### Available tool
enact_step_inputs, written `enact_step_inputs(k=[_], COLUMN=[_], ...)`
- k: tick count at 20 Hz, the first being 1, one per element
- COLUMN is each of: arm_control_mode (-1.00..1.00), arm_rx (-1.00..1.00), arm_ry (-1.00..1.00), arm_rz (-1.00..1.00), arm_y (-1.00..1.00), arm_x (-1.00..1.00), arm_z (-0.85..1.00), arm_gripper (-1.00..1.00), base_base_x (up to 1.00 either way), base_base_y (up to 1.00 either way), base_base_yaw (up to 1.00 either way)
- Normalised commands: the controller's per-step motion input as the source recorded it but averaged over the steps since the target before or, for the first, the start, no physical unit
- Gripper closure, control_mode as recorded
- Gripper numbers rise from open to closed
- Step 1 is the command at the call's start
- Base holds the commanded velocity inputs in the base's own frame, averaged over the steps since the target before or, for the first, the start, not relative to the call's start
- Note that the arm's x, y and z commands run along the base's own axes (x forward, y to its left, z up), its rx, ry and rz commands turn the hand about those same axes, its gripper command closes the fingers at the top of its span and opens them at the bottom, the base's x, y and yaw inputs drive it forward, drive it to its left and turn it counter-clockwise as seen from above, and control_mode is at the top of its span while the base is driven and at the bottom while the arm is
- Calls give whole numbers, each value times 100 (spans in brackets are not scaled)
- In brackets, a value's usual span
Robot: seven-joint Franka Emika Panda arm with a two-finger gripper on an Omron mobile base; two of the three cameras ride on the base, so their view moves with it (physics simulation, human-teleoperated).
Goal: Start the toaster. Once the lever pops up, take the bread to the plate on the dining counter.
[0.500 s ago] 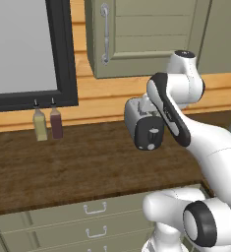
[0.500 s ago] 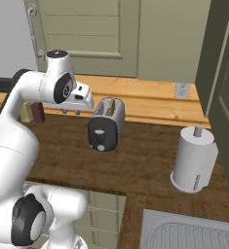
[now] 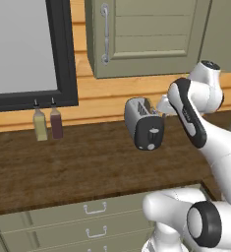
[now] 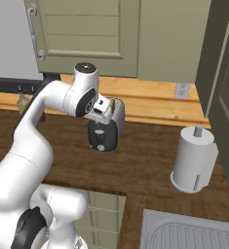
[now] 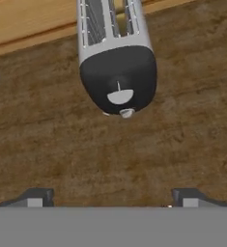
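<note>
Gripper (image 5: 112, 197) wide open, empty, above toaster (image 5: 116, 58); should lower onto the lever (image 5: 127, 114) above the knob (image 5: 120, 95) and press straight down.

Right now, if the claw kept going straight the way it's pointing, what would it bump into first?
Probably the wooden counter just in front of the toaster; the open claw aims down there. Depth is hard to judge.
</note>
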Motion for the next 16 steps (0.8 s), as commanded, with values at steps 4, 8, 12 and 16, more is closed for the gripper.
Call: enact_step_inputs(k=[4, 8, 12, 16], arm_control_mode=[-100, -100, -100, -100], arm_rx=[21, 24, 7, 0], arm_ry=[0, 0, 0, 0], arm_rz=[-33, -25, -13, -13], arm_y=[-56, -24, 5, 17], arm_x=[18, 33, 42, 29], arm_z=[-46, -57, -48, -32], arm_gripper=[-100, -100, -100, -100], base_base_x=[0, 0, 0, 0], base_base_y=[0, 0, 0, 0], base_base_yaw=[0, 0, 0, 0])
